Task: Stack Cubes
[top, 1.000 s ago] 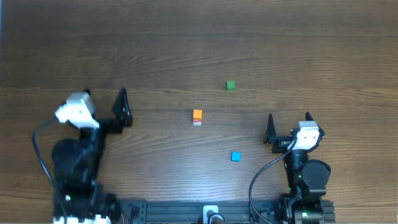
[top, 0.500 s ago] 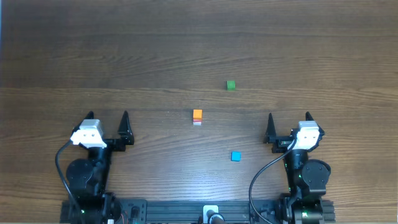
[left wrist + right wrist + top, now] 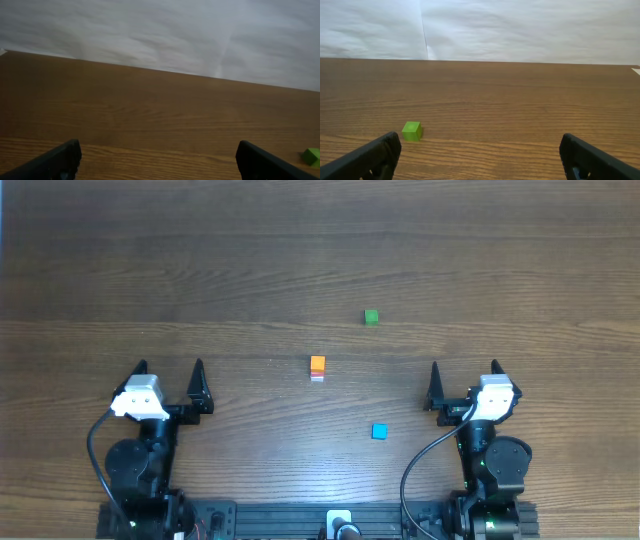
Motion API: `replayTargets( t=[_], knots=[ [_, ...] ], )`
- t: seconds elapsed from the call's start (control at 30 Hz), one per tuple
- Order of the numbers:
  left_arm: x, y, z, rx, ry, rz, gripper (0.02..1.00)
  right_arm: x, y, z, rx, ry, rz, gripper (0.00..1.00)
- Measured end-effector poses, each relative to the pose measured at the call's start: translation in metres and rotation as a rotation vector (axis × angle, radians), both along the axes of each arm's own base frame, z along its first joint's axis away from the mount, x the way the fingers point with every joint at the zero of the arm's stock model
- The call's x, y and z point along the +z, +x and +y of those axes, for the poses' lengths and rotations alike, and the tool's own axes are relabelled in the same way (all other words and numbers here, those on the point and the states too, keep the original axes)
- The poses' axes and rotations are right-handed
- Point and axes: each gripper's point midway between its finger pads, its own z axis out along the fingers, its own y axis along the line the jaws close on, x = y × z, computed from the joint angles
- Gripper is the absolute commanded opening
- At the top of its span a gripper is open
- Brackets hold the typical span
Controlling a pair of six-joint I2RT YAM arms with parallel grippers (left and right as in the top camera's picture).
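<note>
At the left, the left claw (image 3: pixel 168 377) is being held low near its base, its fingers spread wide apart with nothing between them. Toward the middle of the table (image 3: pixel 250 260), an orange cube (image 3: pixel 317 363) is being carried on top of a paler cube (image 3: pixel 317 378). The lower one's colour is hard to make out, as most of it is being hidden from above. Farther right, a green cube (image 3: pixel 371 317) is lying alone on the far side and a blue cube (image 3: pixel 378 431) alone on the near side. At the right, the right claw (image 3: pixel 464 377) is also being held open and empty. The cubes are being judged light, rigid and smooth-sided, so each is probably best pinched squarely across two opposite flat faces. In the left wrist view the green cube is being cut off at the edge.
</note>
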Motion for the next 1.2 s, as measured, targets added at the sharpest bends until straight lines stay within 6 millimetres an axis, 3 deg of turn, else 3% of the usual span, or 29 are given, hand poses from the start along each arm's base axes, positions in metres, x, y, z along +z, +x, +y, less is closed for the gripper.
replayTargets(
  t=[0.4,0.47,0.5,0.6,0.7,0.8,0.87,0.97,1.07,1.13,1.2],
  knots=[
    [0.000,0.000,0.000,0.000,0.000,0.000,1.000,0.005,0.000,0.000,0.000,0.001,-0.024,0.991],
    [0.000,0.000,0.000,0.000,0.000,0.000,1.000,0.028,0.001,-0.001,-0.004,0.006,-0.115,0.993],
    [0.000,0.000,0.000,0.000,0.001,0.000,0.998,0.048,-0.001,-0.001,-0.004,0.021,-0.197,0.991],
    [0.000,0.000,0.000,0.000,0.003,0.000,1.000,0.076,-0.006,0.002,0.017,0.095,-0.308,0.991],
    [0.000,0.000,0.000,0.000,0.003,0.000,1.000,0.081,-0.008,0.008,0.060,0.121,-0.304,0.991],
    [0.000,0.000,0.000,0.000,0.003,-0.001,0.998,0.101,-0.012,0.013,0.088,0.128,-0.298,0.991],
    [0.000,0.000,0.000,0.000,0.003,-0.001,1.000,0.121,-0.015,0.015,0.099,0.116,-0.296,0.993],
    [0.000,0.000,0.000,0.000,0.003,-0.002,0.998,0.172,-0.018,0.018,0.114,0.085,-0.316,0.991],
    [0.000,0.000,0.000,-0.001,0.003,-0.002,1.000,0.210,-0.007,0.024,0.143,0.068,-0.259,0.993],
    [0.001,0.000,0.000,-0.001,0.003,-0.003,1.000,0.232,0.014,0.031,0.184,0.065,-0.171,0.993],
    [0.000,0.000,0.000,-0.002,0.003,-0.002,0.998,0.232,0.037,0.038,0.219,0.077,-0.029,0.993]
  ],
)
